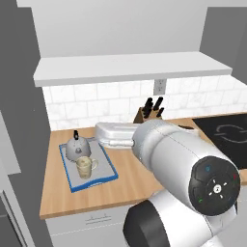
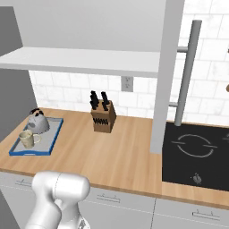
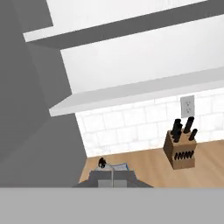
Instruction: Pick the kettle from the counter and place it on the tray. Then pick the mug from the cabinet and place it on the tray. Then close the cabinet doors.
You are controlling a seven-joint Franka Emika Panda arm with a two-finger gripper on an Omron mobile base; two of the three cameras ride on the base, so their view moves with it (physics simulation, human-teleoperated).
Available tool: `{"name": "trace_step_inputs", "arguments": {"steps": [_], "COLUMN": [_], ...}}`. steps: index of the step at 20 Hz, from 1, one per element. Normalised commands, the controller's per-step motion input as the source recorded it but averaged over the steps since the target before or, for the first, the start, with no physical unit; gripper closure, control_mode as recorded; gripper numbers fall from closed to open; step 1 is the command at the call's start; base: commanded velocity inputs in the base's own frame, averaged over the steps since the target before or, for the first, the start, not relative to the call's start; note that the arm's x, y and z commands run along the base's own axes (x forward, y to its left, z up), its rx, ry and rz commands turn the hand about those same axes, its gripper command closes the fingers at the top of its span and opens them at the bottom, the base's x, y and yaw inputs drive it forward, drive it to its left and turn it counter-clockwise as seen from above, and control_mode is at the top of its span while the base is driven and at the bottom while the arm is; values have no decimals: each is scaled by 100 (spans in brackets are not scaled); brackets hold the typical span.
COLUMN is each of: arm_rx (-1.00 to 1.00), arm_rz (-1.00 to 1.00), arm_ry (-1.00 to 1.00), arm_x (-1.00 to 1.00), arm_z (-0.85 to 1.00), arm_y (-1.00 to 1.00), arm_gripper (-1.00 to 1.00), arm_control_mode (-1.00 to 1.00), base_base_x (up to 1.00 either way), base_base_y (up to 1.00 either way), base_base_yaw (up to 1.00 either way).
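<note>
Flat, even rendered light, bright white walls, soft faint shadows, no glare; slightly coarse, low-resolution edges

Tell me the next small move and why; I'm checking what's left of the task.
Probably swing the gripper, jaws shut and holding nothing, toward the open right door to push it closed. The kettle and mug already sit on the tray, and the cabinet shelf looks bare, so the doors seem to be what remains.
</note>
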Motion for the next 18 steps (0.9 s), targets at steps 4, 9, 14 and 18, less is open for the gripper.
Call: {"name": "trace_step_inputs", "arguments": {"steps": [4,9,14,18], "arm_rx": [-12,-19,-32,-27], "arm_rz": [1,6,-3,-17], "arm_ry": [-8,-39,-53,-28], "arm_x": [-11,0,0,-9], "arm_z": [-1,-2,0,0], "arm_y": [6,28,21,6], "arm_gripper": [100,100,100,100], "arm_control_mode": [-100,-100,-100,-100], "base_base_x": [0,0,0,0], "base_base_y": [0,0,0,0], "base_base_yaw": [0,0,0,0]}}
